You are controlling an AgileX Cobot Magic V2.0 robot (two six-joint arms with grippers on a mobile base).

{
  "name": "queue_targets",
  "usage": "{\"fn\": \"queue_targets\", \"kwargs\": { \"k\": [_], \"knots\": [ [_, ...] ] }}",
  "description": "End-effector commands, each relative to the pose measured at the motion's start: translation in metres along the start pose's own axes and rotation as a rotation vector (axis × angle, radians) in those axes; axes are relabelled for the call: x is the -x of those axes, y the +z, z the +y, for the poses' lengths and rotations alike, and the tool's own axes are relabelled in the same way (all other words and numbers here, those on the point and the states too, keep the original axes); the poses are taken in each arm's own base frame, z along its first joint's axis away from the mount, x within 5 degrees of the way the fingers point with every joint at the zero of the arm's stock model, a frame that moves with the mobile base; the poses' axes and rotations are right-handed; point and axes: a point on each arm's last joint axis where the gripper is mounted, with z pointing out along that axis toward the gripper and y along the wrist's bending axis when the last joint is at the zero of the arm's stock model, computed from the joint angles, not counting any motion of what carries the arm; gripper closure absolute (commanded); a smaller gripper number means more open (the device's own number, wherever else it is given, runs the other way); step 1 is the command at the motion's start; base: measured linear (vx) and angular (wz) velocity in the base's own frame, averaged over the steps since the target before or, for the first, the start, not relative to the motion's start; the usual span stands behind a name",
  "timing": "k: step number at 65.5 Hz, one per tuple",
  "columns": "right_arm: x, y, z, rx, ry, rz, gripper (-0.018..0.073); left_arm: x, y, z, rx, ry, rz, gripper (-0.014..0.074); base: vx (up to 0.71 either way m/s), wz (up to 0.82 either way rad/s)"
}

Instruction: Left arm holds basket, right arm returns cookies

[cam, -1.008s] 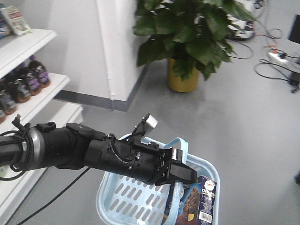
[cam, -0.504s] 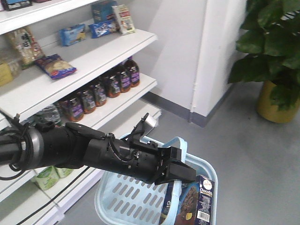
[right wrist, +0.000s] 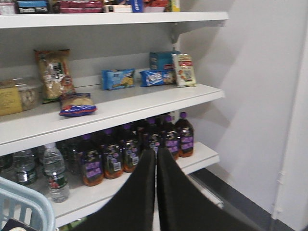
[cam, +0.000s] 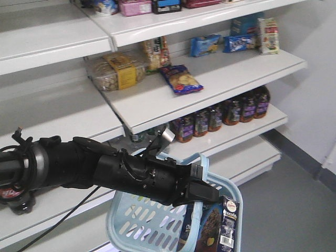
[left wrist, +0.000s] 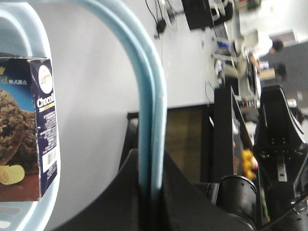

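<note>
My left arm point(cam: 79, 168) reaches in from the left, and its black gripper point(cam: 202, 191) is shut on the pale blue hoop handle point(cam: 203, 161) of the light blue basket point(cam: 137, 219) hanging below it. The left wrist view shows the handle point(left wrist: 153, 110) pinched between the two jaws of the left gripper point(left wrist: 151, 166). The cookies point(cam: 220, 226), a dark navy carton with a chocolate cookie picture, stand upright in the basket's right end; the left wrist view also shows the cookies point(left wrist: 26, 130). My right gripper point(right wrist: 156, 152) is shut on nothing, facing the shelves, with the basket's corner point(right wrist: 30, 206) at lower left.
White store shelves point(cam: 220, 79) fill the view ahead. Dark drink bottles point(right wrist: 144, 144) and water bottles point(right wrist: 54, 173) line the lower shelf. Snack bags point(cam: 181, 79) and blue packets point(right wrist: 118, 78) lie on the middle shelf. A white wall point(right wrist: 260, 96) stands to the right above grey floor point(cam: 294, 210).
The front view has swung left, from the potted plant and wall to the shelves. The left arm, basket and cookies keep the same place in the frame.
</note>
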Motion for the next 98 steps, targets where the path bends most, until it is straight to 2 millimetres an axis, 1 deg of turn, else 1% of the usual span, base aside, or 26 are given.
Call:
{"fn": "queue_targets", "kwargs": {
  "k": [1, 57, 72, 98],
  "knots": [
    [0.0069, -0.0011, 0.0003, 0.0, -0.011, -0.087, 0.0567, 0.0059, -0.0099, -0.0325, -0.144, 0.006, -0.045, 0.0603, 0.18, 0.68],
    [0.0069, -0.0011, 0.0003, 0.0, -0.011, -0.087, 0.0567, 0.0059, -0.0099, -0.0324, -0.144, 0.006, -0.045, 0.0603, 0.15, 0.58],
    [0.0069, -0.0011, 0.0003, 0.0, -0.011, -0.087, 0.0567, 0.0059, -0.0099, -0.0324, -0.144, 0.006, -0.045, 0.0603, 0.1, 0.21],
    [0.0069, -0.0011, 0.0003, 0.0, -0.011, -0.087, 0.0567, 0.0058, -0.0099, -0.0325, -0.145, 0.006, -0.044, 0.0603, 0.07, 0.0]
  ]
}}
